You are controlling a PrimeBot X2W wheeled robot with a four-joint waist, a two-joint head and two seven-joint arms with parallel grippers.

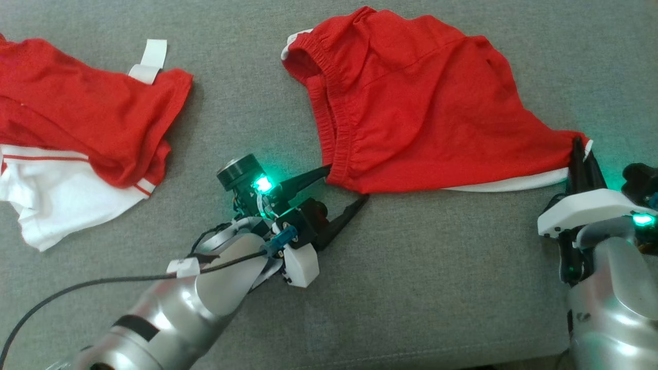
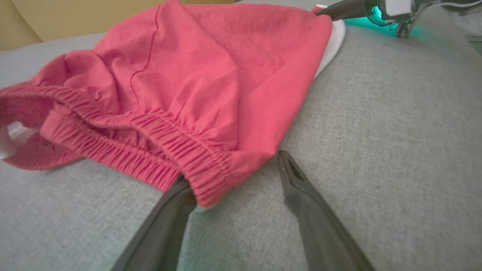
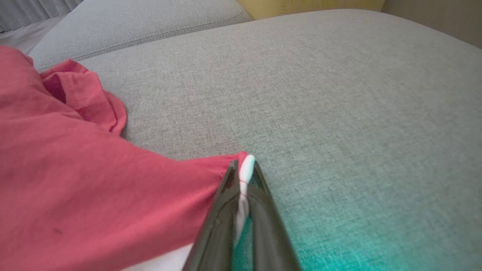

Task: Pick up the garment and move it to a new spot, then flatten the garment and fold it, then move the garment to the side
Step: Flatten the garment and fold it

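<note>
The garment [image 1: 421, 103] is a pair of red shorts with an elastic waistband and white trim, spread on the grey cushion. My left gripper [image 1: 347, 182] is open, its two fingers straddling the waistband's lower corner. In the left wrist view, that corner of the garment [image 2: 196, 75] lies between the fingers of the left gripper [image 2: 233, 173], against the left one. My right gripper [image 1: 581, 154] is shut on the garment's white-edged right corner. The right wrist view shows the right gripper [image 3: 243, 169] pinching that white hem, with the garment [image 3: 94, 188] stretching to the left.
A heap of other red and white clothes [image 1: 77, 128] lies at the left of the grey sofa cushion [image 1: 411, 282]. Bare cushion stretches in front of the garment and to its right. A yellow backrest [image 2: 75, 19] rises behind the cushion.
</note>
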